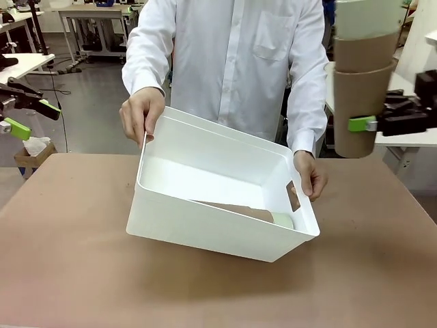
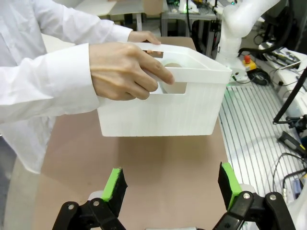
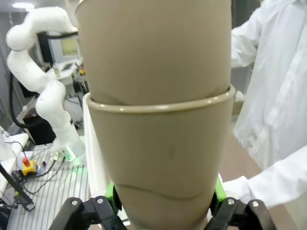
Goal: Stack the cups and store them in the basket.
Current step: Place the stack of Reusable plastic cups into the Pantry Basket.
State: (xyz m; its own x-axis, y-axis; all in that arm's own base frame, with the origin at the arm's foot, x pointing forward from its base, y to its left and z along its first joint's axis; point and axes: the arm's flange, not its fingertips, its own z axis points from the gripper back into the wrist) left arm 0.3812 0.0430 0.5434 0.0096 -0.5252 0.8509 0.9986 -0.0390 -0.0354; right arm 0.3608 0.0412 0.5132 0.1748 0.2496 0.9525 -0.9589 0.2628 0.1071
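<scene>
Right gripper point(image 1: 364, 124) is clamped on a stack of cups point(image 1: 363, 75), held high at the right edge of the front view, well above the table point(image 1: 61, 273); green pad presses the lowest khaki-brown cup near its bottom half, a second khaki cup nests in it and a pale mint cup sits on top. In the right wrist view the same gripper point(image 3: 163, 203) has its fingers either side of the stack of cups point(image 3: 158, 120), green pads touching the lower cup's wall, one khaki cup nested into the other with the rim line across mid-frame. Left gripper point(image 1: 24, 117) is spread wide with nothing between its pads, off at the far left, raised and outside the table edge; in the left wrist view the left gripper point(image 2: 172, 187) shows both green pads well apart over bare brown tabletop. Basket point(image 1: 218, 205) is mid-table, tilted with its open top toward the robot, held up off the table. Person's hands hold it: one hand point(image 1: 140, 113) on the rim at picture left, other hand point(image 1: 311, 174) at the right end by the handle slot. Inside the basket another stack of cups lies on its side point(image 1: 259, 213), khaki body with a mint end at the right corner. Left wrist view shows the basket point(image 2: 163, 110) side-on, a hand point(image 2: 127, 72) gripping through its handle slot, white sleeve behind.
</scene>
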